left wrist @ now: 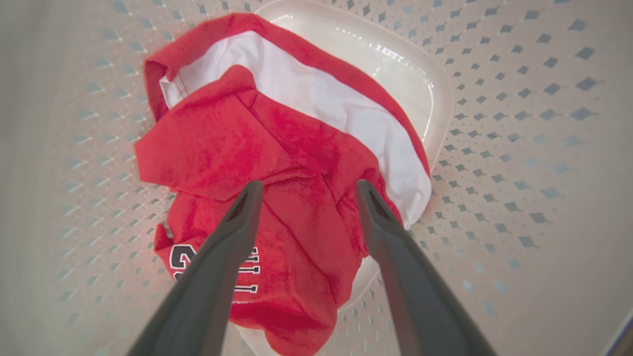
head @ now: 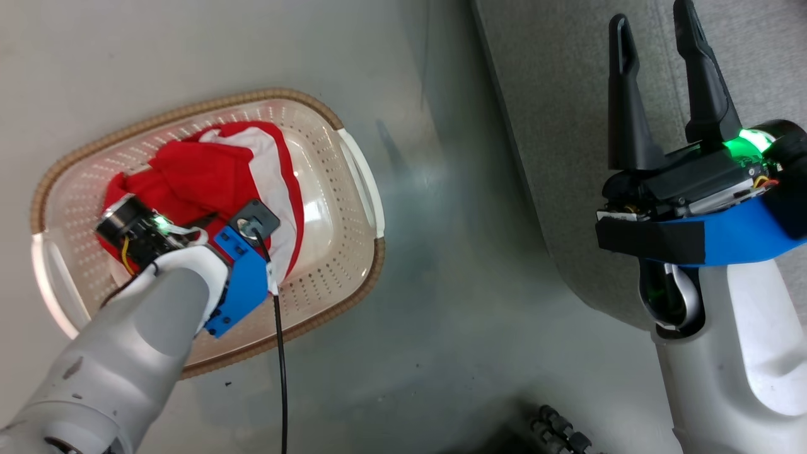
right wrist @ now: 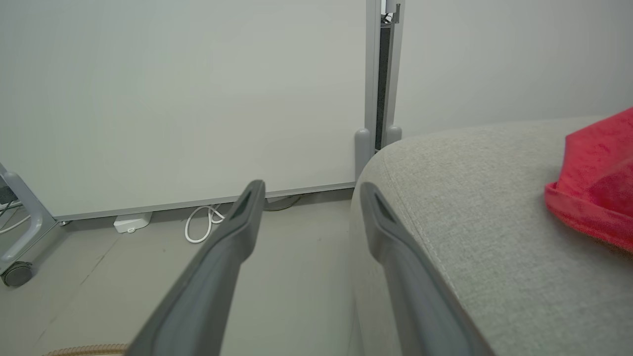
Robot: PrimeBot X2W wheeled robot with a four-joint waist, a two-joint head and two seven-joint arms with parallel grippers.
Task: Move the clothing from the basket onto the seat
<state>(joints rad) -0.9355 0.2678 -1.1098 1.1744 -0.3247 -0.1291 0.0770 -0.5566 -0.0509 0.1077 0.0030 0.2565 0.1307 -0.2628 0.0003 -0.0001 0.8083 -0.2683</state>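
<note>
The left arm (head: 126,340) bends down into the basket (head: 277,94) on the floor (head: 441,284). The left gripper (left wrist: 309,185) has its fingers spread apart over the red clothing (head: 202,176) in the basket's left half, gripping nothing. The right gripper (head: 652,12) is held out level at the seat's (head: 567,157) left edge, fingers apart and empty. Another red garment (right wrist: 598,178) lies on the seat.

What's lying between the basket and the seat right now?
Nothing. In the head view, the stretch from the basket to the seat is just grey floor, with no object on it.
</note>
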